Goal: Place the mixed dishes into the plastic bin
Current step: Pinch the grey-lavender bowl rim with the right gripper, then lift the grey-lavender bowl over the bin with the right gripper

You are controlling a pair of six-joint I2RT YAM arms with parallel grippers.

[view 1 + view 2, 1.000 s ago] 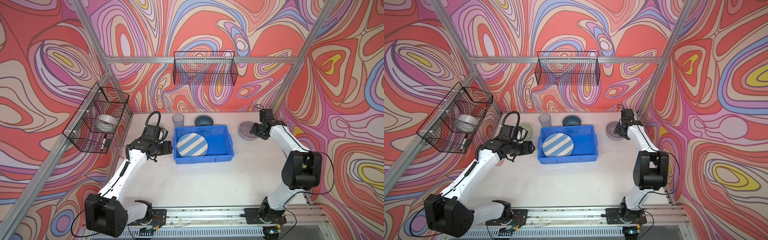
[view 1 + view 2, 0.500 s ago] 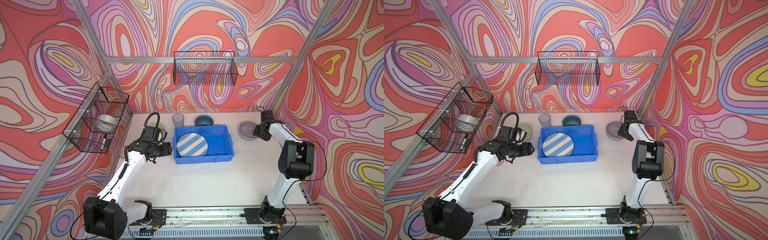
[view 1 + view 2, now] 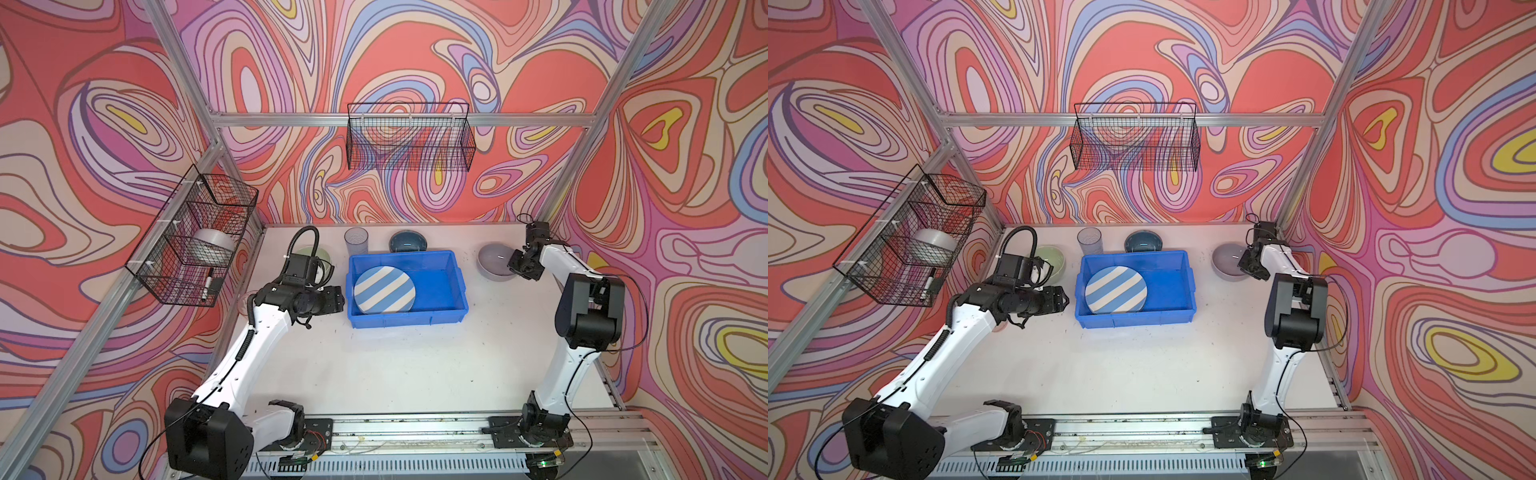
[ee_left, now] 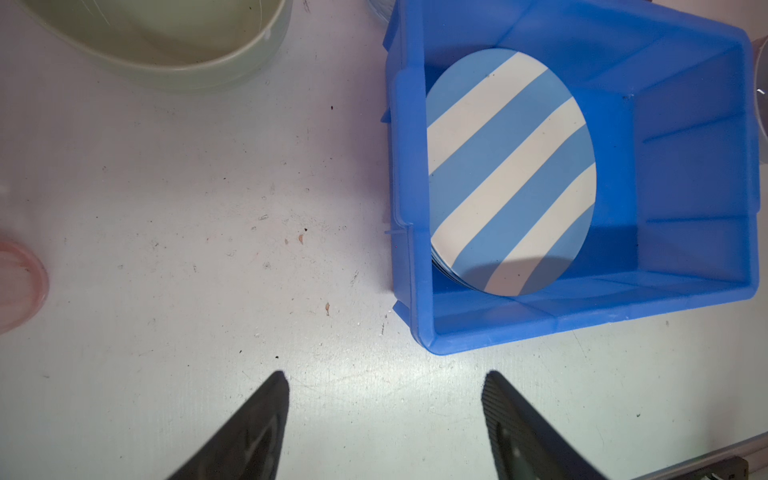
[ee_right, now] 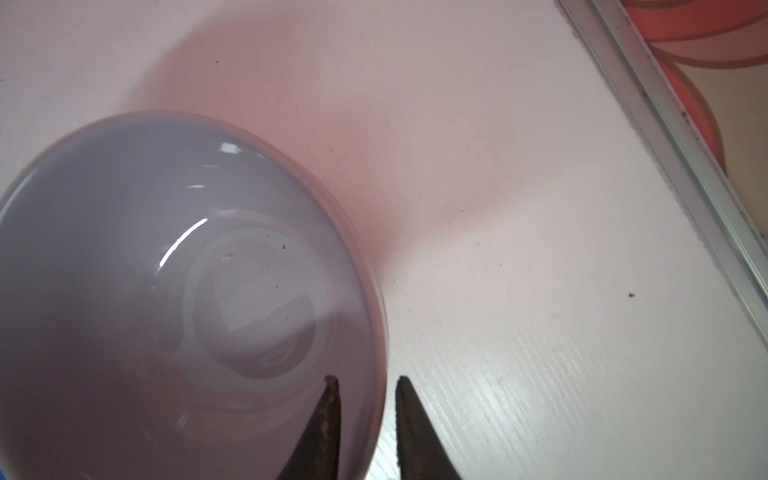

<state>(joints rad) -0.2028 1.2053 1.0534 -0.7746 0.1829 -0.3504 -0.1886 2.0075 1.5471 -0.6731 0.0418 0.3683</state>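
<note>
The right pincer [image 5: 365, 380] is narrowed astride the rim of the lavender bowl [image 5: 166, 270], one finger inside and one outside. Whether it truly grips cannot be told. The bowl sits upright, mouth up, on the surface [image 3: 415, 365], to the right of the blue bin [image 3: 407, 318] and apart from it. The left pincer [image 4: 384, 376] gapes wide and empty over bare surface, just beside the bin's left end. The bin's long axis runs left to right in both top views. The striped plate [image 3: 384, 289] lies flat in its left half.
</note>
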